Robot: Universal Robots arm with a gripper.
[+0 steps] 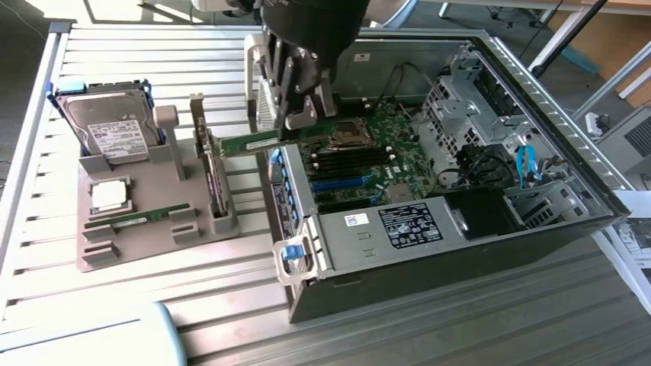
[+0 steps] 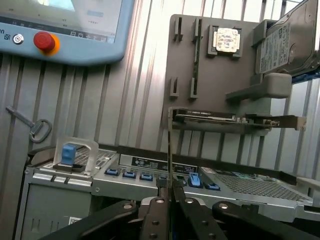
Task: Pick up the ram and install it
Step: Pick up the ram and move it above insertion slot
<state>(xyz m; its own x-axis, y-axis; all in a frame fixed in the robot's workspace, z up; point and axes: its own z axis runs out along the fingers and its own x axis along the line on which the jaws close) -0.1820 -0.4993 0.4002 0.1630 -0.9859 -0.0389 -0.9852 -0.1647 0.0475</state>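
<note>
My gripper [image 1: 297,124] hangs over the left wall of the open computer case [image 1: 458,229], shut on the ram [image 1: 247,142]. The ram is a thin green stick that juts out from the fingers toward the exterior view's left, above the case edge. In the wrist view the ram [image 2: 170,145] shows edge-on as a thin line rising from between the closed fingertips of the gripper [image 2: 169,189]. The motherboard's black memory slots [image 1: 351,158] lie just to the exterior view's right of the gripper, lower down inside the case.
A grey parts holder [image 1: 152,198] to the left carries a hard drive [image 1: 110,130], a square processor [image 1: 110,194], an upright expansion card [image 1: 209,164] and another green stick [image 1: 133,219]. A pendant with a red button [image 2: 45,42] and a key [image 2: 31,127] lie on the slatted table.
</note>
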